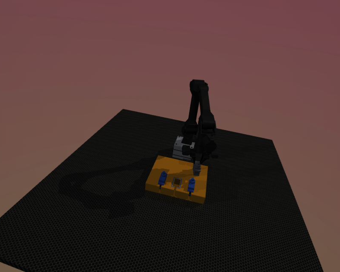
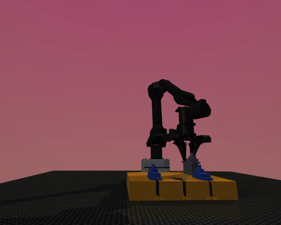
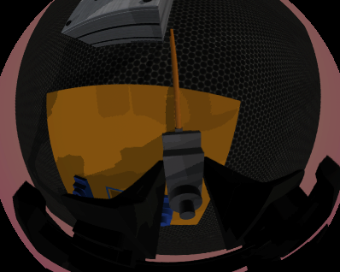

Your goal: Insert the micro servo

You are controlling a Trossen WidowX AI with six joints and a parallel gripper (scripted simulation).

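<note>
Above the deck (image 1: 170, 165) (image 2: 142, 190) (image 3: 91, 141), the end effector (image 1: 197, 162) (image 2: 189, 157) (image 3: 183, 163) is standing narrowed astride the upright servo (image 1: 196, 170) (image 2: 188, 167) (image 3: 183, 168), presumably for lifting; contact on both sides I cannot tell.

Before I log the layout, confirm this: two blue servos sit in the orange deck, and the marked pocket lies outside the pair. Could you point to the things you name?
The pocket's place is wrong: the top view shows the marked pocket (image 1: 177, 182) between the two blue servos; the rest stands.
</note>
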